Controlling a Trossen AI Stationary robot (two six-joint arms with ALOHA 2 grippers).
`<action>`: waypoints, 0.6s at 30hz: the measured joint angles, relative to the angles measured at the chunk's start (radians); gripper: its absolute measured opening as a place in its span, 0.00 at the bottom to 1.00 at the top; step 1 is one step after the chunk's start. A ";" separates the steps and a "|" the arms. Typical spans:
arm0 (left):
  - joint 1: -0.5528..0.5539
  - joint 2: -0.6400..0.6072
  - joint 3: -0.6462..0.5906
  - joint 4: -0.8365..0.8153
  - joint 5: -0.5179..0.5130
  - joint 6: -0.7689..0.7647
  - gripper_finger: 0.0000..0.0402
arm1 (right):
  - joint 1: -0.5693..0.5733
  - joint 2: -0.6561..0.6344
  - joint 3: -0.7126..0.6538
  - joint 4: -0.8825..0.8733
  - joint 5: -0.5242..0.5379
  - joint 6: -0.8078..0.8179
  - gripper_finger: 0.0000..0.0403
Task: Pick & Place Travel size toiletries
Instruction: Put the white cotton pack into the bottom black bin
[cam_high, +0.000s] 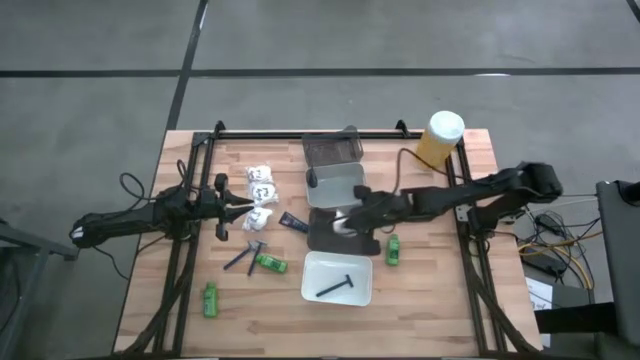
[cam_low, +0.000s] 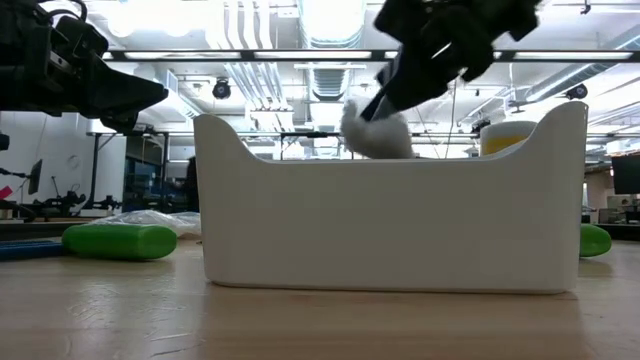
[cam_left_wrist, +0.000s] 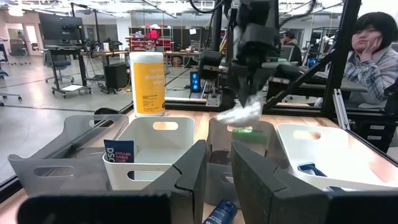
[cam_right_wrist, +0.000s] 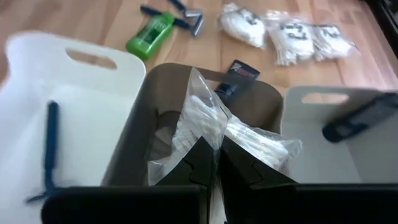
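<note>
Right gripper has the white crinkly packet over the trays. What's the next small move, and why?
Probably lower a little, then open. The right gripper is shut on the white crinkly packet, which hangs over the dark grey rectangular tray; in the low view it sits above the rim line. The left gripper waits by the loose white packets.

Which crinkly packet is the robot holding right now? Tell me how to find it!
Find the big yellow container at the table's far right corner, then follow the right arm to the row of trays in the middle. Over the dark grey tray, the right gripper has its jaws shut on a white crinkly packet. It is the only packet in the air; three others lie on the wood near the left gripper.
</note>
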 joint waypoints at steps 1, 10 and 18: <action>0.000 0.000 0.000 0.000 0.000 0.000 0.19 | 0.000 0.026 0.018 0.001 0.000 -0.023 0.03; 0.000 0.000 0.000 0.000 0.000 0.000 0.19 | -0.003 0.244 0.191 -0.040 0.000 -0.201 0.03; 0.000 0.000 0.000 0.000 0.000 0.000 0.19 | -0.037 0.338 0.241 -0.047 -0.002 -0.240 0.03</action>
